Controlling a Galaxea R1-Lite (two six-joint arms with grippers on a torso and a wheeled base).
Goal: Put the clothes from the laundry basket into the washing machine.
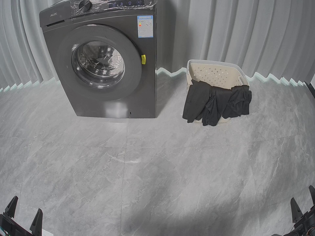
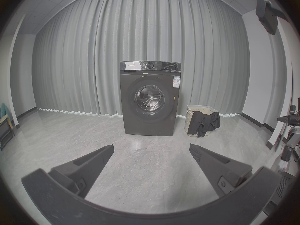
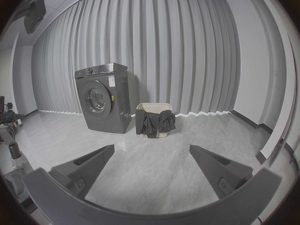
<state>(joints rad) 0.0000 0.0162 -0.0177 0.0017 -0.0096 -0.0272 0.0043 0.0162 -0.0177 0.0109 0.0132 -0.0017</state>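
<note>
Soft, light clothes (image 1: 215,102) hung over the basket (image 1: 213,71) rim; a bunched fold seemed best to pinch. The left claw (image 1: 25,208) and right claw (image 1: 302,195) stood wide, empty.

Left tool (image 2: 151,145), right tool (image 3: 151,145): dark grey wedges.

Materials and finishes: metal, glass, film, plastic, cloth, polished tile.
We list the washing machine (image 1: 108,107) as dark grey metal with a smooth satin sheen, its round door window (image 1: 98,64) as glossy glass, and its control panel (image 1: 111,2) as wrapped in crinkled clear film. The laundry basket (image 1: 215,73) is matt, cream, perforated plastic. The clothes (image 1: 216,102) are dark, matt, soft cloth. The floor (image 1: 157,174) is glossy grey marble-look tile, and the curtain (image 1: 236,23) is pale pleated cloth. The left pincer (image 2: 151,147) and right pincer (image 3: 151,147) look like matt dark-grey plastic.
</note>
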